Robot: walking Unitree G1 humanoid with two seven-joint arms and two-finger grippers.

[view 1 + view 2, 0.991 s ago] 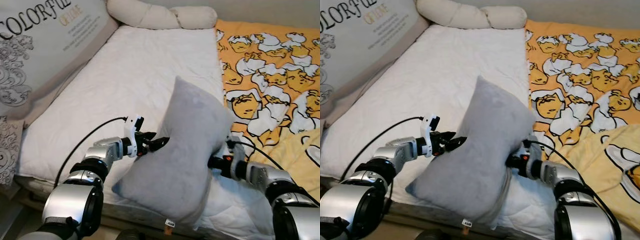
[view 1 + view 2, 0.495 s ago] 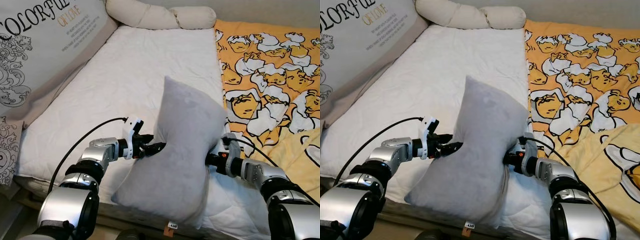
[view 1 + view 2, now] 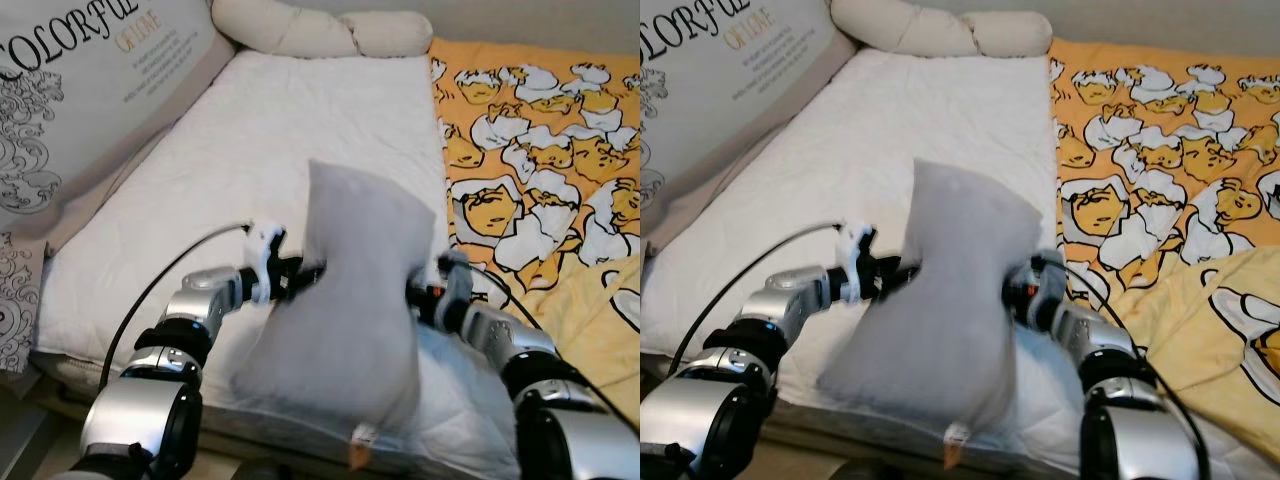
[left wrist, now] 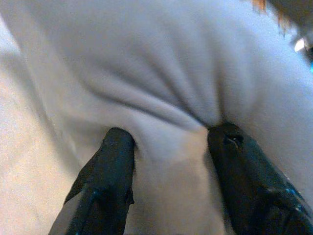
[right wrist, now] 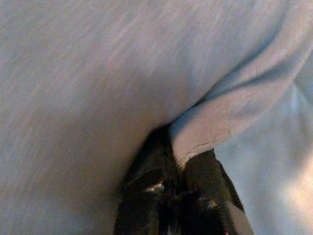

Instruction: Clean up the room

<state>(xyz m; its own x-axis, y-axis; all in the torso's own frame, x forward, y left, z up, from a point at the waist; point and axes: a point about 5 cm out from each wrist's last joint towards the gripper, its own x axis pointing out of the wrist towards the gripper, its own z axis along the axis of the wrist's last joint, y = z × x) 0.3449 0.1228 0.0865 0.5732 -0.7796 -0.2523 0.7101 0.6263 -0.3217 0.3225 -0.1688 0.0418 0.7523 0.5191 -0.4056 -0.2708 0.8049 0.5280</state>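
The robot is standing at the edge of the bed, and its 2 arms are holding a grey pillow [image 3: 355, 300] upright between them, above the near part of the white mattress cover [image 3: 270, 130]. The pillow is standing on end, its top corner up near the middle of the bed and a small orange tag [image 3: 357, 460] dangling at its lower edge.

The left gripper [image 3: 305, 278] is pressing into the pillow's left side. From its wrist, the 2 black fingers [image 4: 110, 171] are standing well apart with a thick fold of grey fabric bunched between them. The right gripper [image 5: 168, 193] is sitting at the pillow's right side; there the fingers are drawn almost together, pinching a rolled edge of the grey cloth.

To the robot's right, an orange blanket [image 3: 540, 130] printed with white and yellow cartoon figures is covering that half of the bed. At the head of the bed, a long cream bolster [image 3: 320, 30] is lying across. Along the left, a large cushion [image 3: 80, 90] lettered "COLORFUL" is leaning against the side. The near parts of the scene are looking slightly blurred.
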